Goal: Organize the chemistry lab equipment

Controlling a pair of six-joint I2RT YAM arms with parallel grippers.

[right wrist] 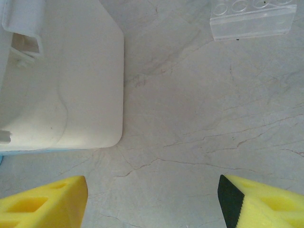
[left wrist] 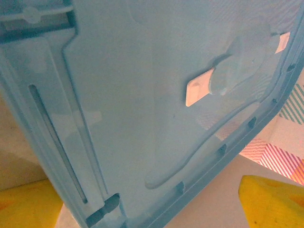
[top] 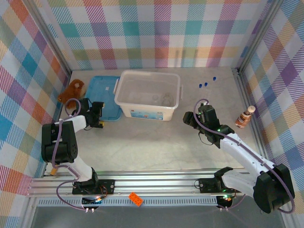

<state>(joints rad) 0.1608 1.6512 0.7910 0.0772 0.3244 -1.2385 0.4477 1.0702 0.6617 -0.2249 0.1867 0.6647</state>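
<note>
On the tabletop (top: 156,142): white bin (top: 148,95), blue lid (top: 102,97) beside it, 2 tools open and empty.
Left tool (left wrist: 147,202) stands wide open around the lid's corner; right tool (right wrist: 153,190) hangs open over bare tabletop near the clear rack (right wrist: 251,19). Blue-capped tubes (top: 205,84) lie back right. Risk: pinching the lid's thin rim could let it slip or nudge the bin.

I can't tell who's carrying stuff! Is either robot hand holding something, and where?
Nothing: left gripper open at the flat blue plastic lid; right gripper open and empty.
</note>
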